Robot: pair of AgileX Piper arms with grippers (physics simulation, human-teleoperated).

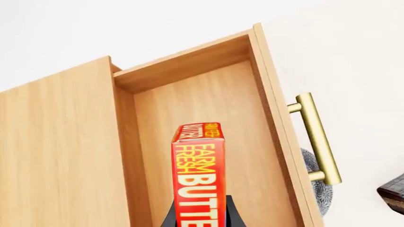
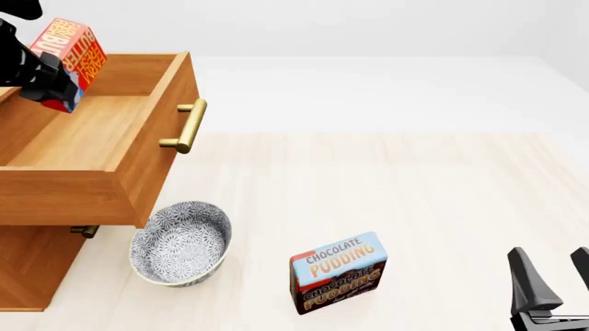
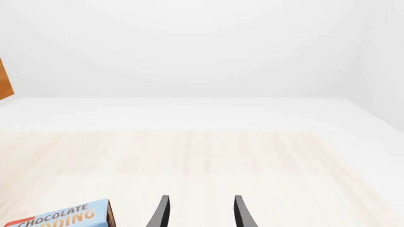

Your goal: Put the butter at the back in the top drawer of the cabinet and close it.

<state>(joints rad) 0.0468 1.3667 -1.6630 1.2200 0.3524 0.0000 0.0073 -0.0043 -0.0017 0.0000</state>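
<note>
— While the light brown wooden cabinet (image 2: pixel 27 265) stands at far left with its top drawer (image 2: pixel 92 148) pulled open, where is the small red and orange butter box (image 2: pixel 72 55)?

— It is clamped between the black left gripper's (image 2: pixel 41 72) fingers, above the drawer's open cavity, towards its back. Its long axis runs along the fingers, free end pointing up and tilted slightly.

— What lies further right?

— A blue-and-white patterned bowl (image 2: pixel 179 243) sits below the drawer front with its brass bar handle (image 2: pixel 187 126). Next comes a blue-and-brown chocolate pudding box (image 2: pixel 338 272), upright on the pale table (image 2: pixel 442 193). The black right gripper (image 2: pixel 555 272) is at far right, fingers parted, empty.
</note>
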